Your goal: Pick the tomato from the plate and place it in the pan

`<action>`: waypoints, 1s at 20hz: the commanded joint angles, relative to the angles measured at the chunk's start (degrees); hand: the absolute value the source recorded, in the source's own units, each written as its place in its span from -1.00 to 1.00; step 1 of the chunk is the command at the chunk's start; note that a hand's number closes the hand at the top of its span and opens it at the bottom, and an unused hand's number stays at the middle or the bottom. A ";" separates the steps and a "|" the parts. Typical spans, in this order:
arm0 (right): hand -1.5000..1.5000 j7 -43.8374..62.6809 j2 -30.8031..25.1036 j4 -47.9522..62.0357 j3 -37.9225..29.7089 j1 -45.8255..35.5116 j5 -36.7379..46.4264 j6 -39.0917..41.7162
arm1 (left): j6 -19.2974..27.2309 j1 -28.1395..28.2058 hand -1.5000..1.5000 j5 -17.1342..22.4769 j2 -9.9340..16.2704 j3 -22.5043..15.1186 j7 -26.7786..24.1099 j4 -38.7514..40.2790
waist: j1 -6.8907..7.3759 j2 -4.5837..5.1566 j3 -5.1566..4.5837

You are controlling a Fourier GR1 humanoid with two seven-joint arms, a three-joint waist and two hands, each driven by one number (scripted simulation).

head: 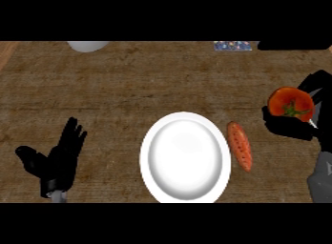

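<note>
Holding the tomato up to the right of the plate, right robot hand curled around it. Left robot hand resting left of the plate, fingers spread. Carrot-like piece lying just right of the plate on the bench. Keeping the tomato level while carrying (dark shape beyond the plate's far right probably being the pan), lowering before letting go.

My right hand curls round the tomato, held at the counter's right side, well apart from the white plate. A carrot lies just beside the plate's right rim. My left hand rests open at lower left, fingers up.
</note>
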 commanded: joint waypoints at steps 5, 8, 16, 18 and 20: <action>1.00 -13.66 -6.34 17.09 -14.42 -3.20 -5.81 -10.73 | 1.67 -0.91 0.00 -1.69 -4.28 -2.38 -0.80 5.88 | 0.13 0.74 -0.43; 1.00 -19.49 -9.96 28.12 -18.13 -5.76 -6.46 -13.73 | -0.71 -0.83 0.00 0.44 -0.41 -0.07 2.56 1.46 | 0.85 0.73 -0.40; 1.00 -35.36 -13.53 55.22 -25.24 -12.63 -10.91 -25.81 | 0.87 0.23 0.00 -1.63 -1.80 -2.18 3.58 0.28 | 1.81 0.98 -0.31; 1.00 -40.77 -17.23 62.53 -27.96 -14.56 -13.25 -25.67 | -2.40 -1.42 0.00 0.71 0.03 0.65 1.08 3.88 | 2.43 1.49 -0.26; 1.00 -45.93 -16.99 68.29 -29.42 -15.69 -14.55 -29.62 | -2.35 0.18 0.00 0.27 -0.41 -0.66 1.76 1.85 | 2.33 1.26 -0.25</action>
